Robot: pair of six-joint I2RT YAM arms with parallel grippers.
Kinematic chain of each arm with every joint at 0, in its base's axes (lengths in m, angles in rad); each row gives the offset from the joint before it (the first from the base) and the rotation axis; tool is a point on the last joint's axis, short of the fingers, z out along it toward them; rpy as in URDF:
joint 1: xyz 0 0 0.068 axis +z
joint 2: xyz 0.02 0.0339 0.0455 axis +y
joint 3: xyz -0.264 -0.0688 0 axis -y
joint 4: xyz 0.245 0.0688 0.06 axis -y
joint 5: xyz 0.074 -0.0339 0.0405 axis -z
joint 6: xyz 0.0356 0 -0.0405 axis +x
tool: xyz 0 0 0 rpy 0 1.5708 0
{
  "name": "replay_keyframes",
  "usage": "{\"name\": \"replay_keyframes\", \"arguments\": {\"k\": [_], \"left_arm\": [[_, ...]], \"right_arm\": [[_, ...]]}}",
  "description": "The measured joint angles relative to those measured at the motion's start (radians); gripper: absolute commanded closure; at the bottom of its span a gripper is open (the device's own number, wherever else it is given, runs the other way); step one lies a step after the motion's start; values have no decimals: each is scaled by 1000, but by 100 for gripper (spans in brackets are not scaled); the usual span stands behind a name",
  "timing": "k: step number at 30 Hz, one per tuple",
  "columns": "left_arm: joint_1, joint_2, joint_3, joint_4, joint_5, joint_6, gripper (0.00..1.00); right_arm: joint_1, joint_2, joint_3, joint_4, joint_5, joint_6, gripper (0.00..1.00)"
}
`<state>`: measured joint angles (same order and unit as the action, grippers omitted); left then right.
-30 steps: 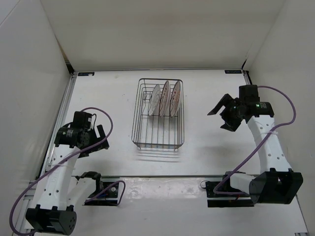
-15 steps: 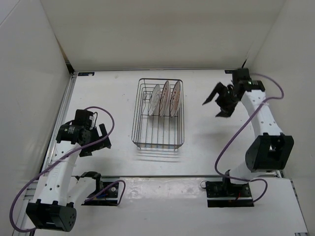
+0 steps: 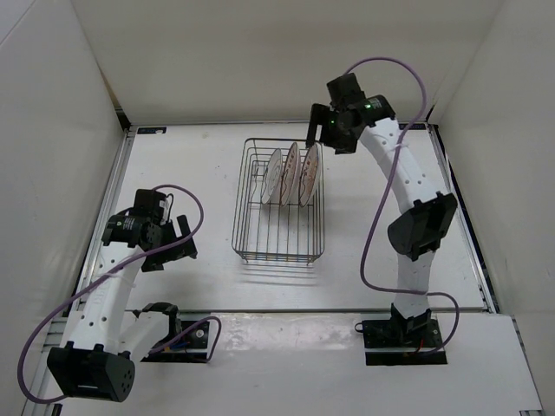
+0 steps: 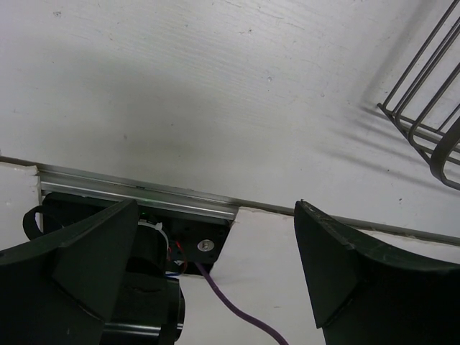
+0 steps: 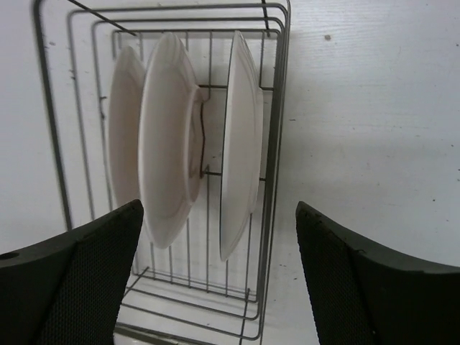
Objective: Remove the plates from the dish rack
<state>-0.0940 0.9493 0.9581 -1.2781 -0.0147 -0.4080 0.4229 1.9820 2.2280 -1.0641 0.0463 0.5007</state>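
Three plates, one dish rack

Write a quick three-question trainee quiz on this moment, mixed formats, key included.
1. True or false: all three plates stand on edge in the dish rack.
2. Fill in: the left hand has its jaws ____ (open/shut).
3. What is nearest the right hand? A) the plates B) the left hand C) the near table edge

Key: 1 true; 2 open; 3 A
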Motion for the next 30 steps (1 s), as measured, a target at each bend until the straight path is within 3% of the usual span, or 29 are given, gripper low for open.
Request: {"name": "replay_keyframes", "arguments": {"k": [8, 13, 16, 20, 24, 27, 30], "left_arm": [[0, -1, -29, 8, 0, 4, 0], [0, -1, -35, 8, 0, 7, 0], [0, -1, -36, 7, 0, 7, 0], [0, -1, -37, 9, 0, 8, 0], [0, 1, -42, 22, 5, 10, 0], [0, 2, -47, 23, 9, 11, 0], [0, 2, -47, 23, 13, 11, 0]], "right_arm": [[96, 91, 1, -35, 176, -53, 21], [128, 153, 3, -42, 278, -69, 41], [134, 179, 3, -45, 316, -73, 43], [136, 186, 6, -49, 349, -78, 75], [138, 187, 31, -51, 372, -79, 82], [142, 187, 42, -62, 402, -87, 100], [142, 187, 42, -72, 426, -93, 100]]}}
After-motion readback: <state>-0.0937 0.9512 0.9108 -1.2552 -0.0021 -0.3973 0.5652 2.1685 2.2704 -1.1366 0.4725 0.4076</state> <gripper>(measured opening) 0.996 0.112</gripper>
